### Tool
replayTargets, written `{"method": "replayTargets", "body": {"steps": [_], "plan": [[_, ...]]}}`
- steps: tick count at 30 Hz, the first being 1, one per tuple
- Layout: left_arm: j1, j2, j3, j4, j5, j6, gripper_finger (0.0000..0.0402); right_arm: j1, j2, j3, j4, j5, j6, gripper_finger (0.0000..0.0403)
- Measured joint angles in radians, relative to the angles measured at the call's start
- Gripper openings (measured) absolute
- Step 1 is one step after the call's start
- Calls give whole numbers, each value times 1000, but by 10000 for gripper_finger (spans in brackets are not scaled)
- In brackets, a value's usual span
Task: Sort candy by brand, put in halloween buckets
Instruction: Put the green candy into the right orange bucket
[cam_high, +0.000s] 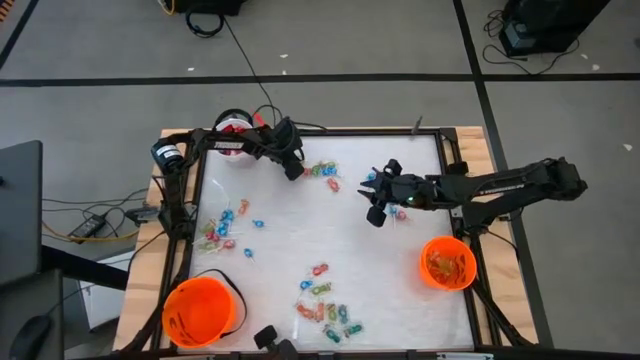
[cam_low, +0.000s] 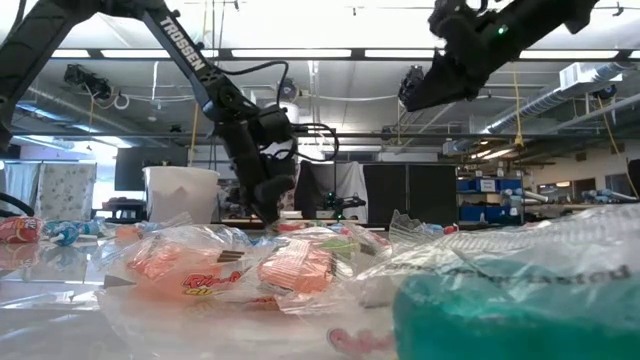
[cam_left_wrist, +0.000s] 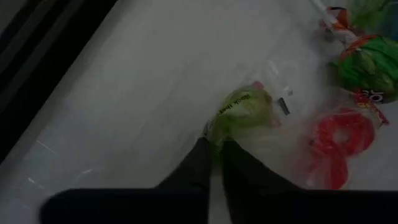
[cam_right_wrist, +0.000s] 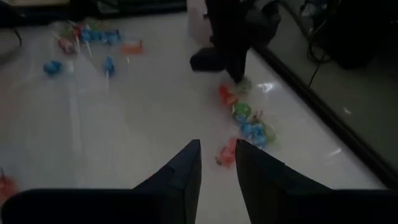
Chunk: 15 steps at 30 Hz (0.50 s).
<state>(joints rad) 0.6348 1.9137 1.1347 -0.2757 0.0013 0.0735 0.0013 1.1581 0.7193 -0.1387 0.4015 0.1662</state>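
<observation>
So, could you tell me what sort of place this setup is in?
Probably a robotics lab or workshop: the low view shows exposed ceiling ducts, shelving and monitors behind the table.

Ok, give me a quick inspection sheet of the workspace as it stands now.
Surface: white table, candy scattered in clusters.
Job's things: green candy; two orange buckets; white bucket at the far edge.
Clutter: nothing seen.
End effectors: left end effector shut on the green candy; right end effector open, raised above the table.
Cables: black cable on the floor.
Surroundings: workshop room, no person seen.
</observation>
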Motion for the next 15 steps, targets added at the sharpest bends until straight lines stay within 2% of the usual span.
{"method": "replayTargets", "body": {"steps": [5,9,12,15], "plan": [[-32,-13,25,-46,13,-5,18,-8,133,0,40,-9,25,93],[-74,-84,31,-52,15,-6,8,-24,239,0,138,-24,39,88],[-117,-150,20,-58,11,-4,4,-58,297,0,210,-87,35,87],[-173,-229,-22,-18,12,-8,6,-97,346,0,281,-199,26,87]]}}
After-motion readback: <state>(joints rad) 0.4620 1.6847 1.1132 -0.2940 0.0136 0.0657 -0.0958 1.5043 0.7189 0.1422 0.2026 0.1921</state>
